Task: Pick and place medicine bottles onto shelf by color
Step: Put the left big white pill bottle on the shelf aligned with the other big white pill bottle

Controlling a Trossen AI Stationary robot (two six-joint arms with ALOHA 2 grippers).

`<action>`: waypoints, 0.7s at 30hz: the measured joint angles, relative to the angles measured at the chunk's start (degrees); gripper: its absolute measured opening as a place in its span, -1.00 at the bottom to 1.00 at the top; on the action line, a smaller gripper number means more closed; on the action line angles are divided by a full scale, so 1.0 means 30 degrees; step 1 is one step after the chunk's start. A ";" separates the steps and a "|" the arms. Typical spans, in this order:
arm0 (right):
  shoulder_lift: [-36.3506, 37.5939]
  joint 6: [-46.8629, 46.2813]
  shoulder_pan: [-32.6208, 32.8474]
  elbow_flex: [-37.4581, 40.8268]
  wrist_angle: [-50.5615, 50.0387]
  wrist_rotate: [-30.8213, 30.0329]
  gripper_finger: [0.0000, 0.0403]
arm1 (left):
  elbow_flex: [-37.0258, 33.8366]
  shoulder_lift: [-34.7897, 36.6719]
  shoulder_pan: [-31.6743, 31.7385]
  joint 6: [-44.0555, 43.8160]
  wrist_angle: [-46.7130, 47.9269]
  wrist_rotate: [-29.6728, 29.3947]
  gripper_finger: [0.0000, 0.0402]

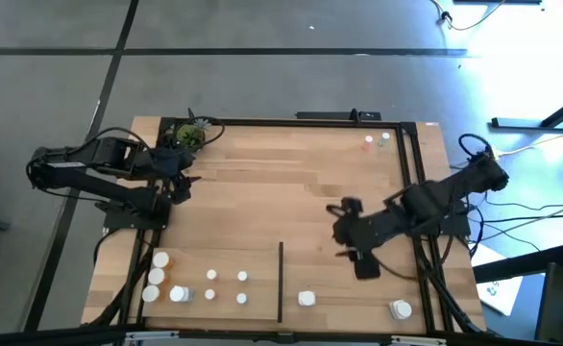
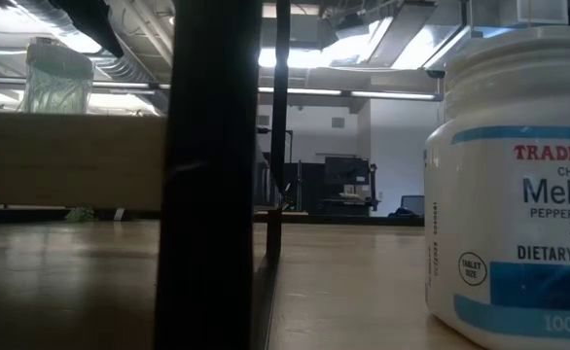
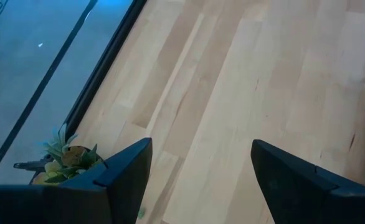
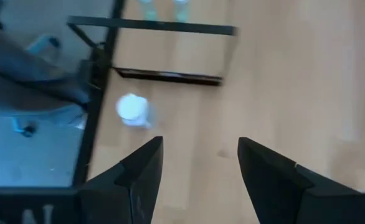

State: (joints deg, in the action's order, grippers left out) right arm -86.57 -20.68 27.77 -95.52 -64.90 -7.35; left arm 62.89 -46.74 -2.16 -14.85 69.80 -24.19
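Observation:
The shelf (image 1: 262, 192) is a light-wood board with black rails and a short black divider strip (image 1: 281, 281). Several white-capped bottles stand near the front left (image 1: 211, 285), one of them orange (image 1: 178, 294). Two white bottles stand right of the strip (image 1: 306, 299) (image 1: 400, 309), and two tiny ones at the far right (image 1: 377, 141). My right gripper (image 1: 344, 231) is open and empty above the board's right middle; its wrist view (image 4: 200, 174) shows a white bottle (image 4: 132, 109) ahead. My left gripper (image 1: 187, 173) is open and empty at the far left (image 3: 201, 180).
A small green potted plant (image 1: 192, 135) stands at the far left corner, close to my left gripper, and shows in the left wrist view (image 3: 64, 158). In the low view a large white labelled bottle (image 2: 518, 194) stands near the camera beside a black post (image 2: 212, 175).

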 joint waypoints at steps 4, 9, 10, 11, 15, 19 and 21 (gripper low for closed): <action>-0.0005 0.0027 0.0210 0.2429 0.3284 0.1254 0.03 | 0.0000 0.0000 -0.0003 0.0000 0.0000 -0.0200 0.33; -0.0005 0.0130 0.0467 0.4423 0.5843 0.1520 0.03 | 0.0000 0.0000 -0.0005 -0.0586 -0.0006 -0.0148 0.33; -0.0005 0.0184 0.0487 0.4697 0.6183 0.1551 0.03 | 0.0000 0.0000 -0.0005 -0.0630 -0.0041 0.0089 0.33; -0.0012 0.0267 0.0494 0.4956 0.6472 0.1565 0.03 | 0.0000 0.0000 -0.0005 -0.0583 -0.0125 0.0461 0.33; -0.0011 -0.0897 0.0457 0.5506 0.7803 0.1475 0.03 | -0.0007 0.0000 -0.0007 -0.0353 -0.1315 0.2788 0.33; -0.0005 -0.1915 0.0807 0.6049 0.9199 0.1284 0.03 | -0.0007 0.0000 -0.0005 0.0222 -0.2218 0.4366 0.33; -0.0013 -0.1996 0.1130 0.6283 0.9513 0.0597 0.03 | -0.0007 0.0000 -0.0005 0.0596 -0.2379 0.4584 0.33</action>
State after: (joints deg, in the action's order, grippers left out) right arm -86.61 -26.67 31.16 -76.67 -36.36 -5.56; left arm 62.87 -46.74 -2.17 -13.06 62.66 -10.44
